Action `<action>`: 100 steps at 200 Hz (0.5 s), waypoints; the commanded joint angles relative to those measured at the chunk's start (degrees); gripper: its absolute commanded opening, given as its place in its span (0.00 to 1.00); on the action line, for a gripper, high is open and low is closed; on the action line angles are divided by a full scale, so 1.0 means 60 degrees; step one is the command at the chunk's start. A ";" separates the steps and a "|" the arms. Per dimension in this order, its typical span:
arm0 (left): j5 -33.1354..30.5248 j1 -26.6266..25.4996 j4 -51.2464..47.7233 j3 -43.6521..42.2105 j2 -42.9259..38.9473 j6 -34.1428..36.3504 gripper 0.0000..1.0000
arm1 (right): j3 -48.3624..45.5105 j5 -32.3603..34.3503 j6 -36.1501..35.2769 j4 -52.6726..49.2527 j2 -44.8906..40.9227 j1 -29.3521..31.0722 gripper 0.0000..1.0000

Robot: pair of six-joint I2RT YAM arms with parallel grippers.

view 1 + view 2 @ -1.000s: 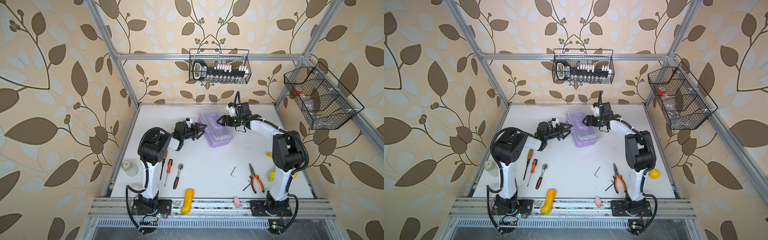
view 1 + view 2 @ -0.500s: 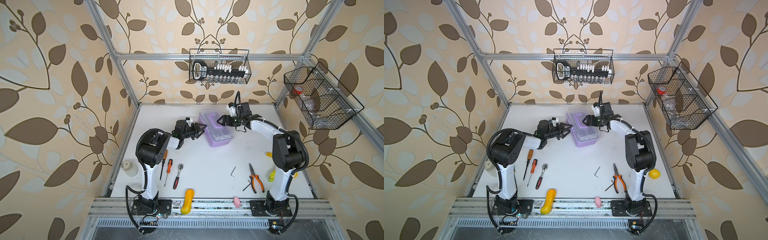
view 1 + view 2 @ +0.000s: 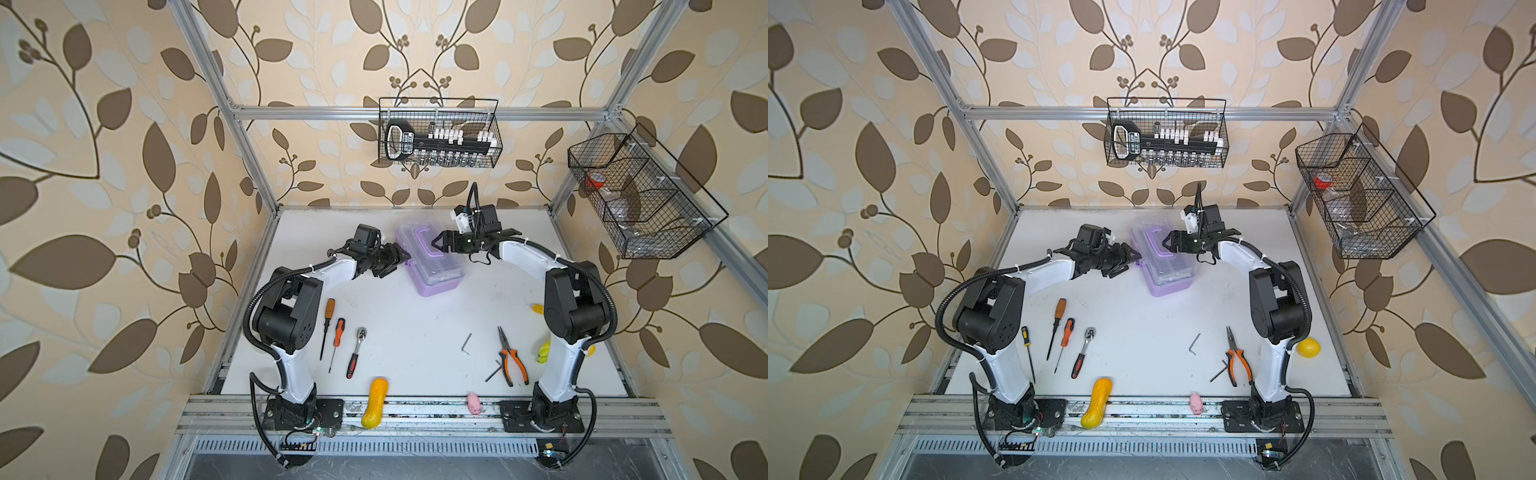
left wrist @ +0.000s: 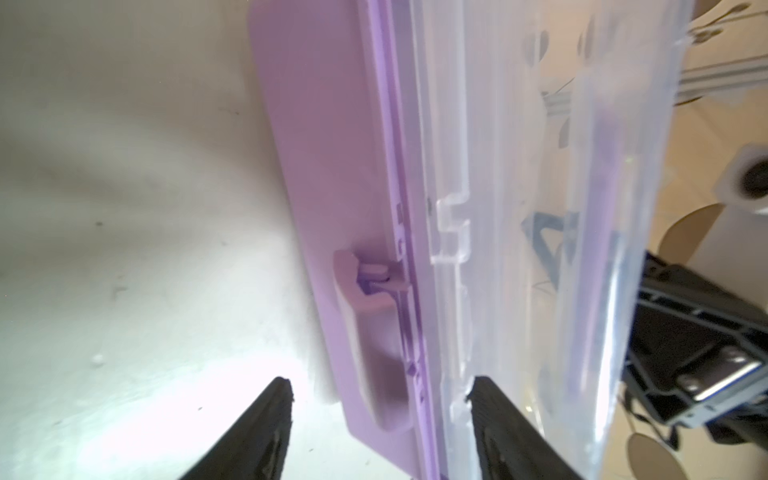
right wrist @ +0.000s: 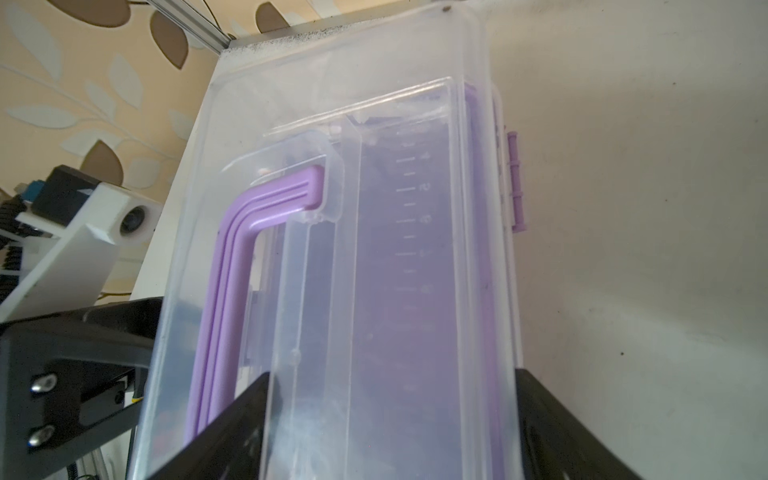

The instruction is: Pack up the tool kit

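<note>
Counting one tool kit (image 3: 428,266) set askew toward the back of the white desk (image 3: 415,324): lilac base, clear lid, one purple handle (image 5: 224,291) folded flat on the lid, one lilac latch (image 4: 353,316) on its left long side.

Flanked by two arms. Reaching in from the kit's left, the left arm (image 3: 332,270). Left jaws parted at the latch side, one finger (image 4: 266,436) over bare desk beside the base, the other up against the clear lid's edge, nothing gripped. Reaching in from the kit's right, over its back end, the right arm (image 3: 523,253). Right jaws spread wide across the lid, one finger beside the handle, the other at the hinge (image 5: 515,183) edge. Unclear whether pressing on the lid.

Lying loose in front of the kit:
- To its left: three screwdrivers, brown-handled (image 3: 1055,328), orange-handled (image 3: 1063,345) and yellow-and-black-handled (image 3: 1029,353), plus one ratchet (image 3: 1081,353).
- To its right: two hex keys (image 3: 1195,345) (image 3: 1220,370), one pair of pliers (image 3: 1237,357), one lemon (image 3: 1308,347).
- Farthest in front: one yellow gourd (image 3: 1096,403), one pink pig (image 3: 1196,403).

Hanging behind and above the kit, one wire basket (image 3: 440,164) with one socket set (image 3: 440,143). Off to the kit's right, a second wire basket (image 3: 665,237).
</note>
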 commanded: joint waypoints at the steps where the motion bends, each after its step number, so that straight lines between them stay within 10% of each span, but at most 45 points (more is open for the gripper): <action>1: -0.0700 -0.0100 -0.1427 0.0328 -0.0768 0.0949 0.77 | -0.0196 0.0155 -0.0006 -0.0586 0.0044 0.0141 0.86; 100: -0.2821 -0.0012 -0.2606 -0.0132 -0.2765 0.1485 0.77 | -0.0093 0.0806 -0.0013 -0.0995 -0.0826 0.0747 0.98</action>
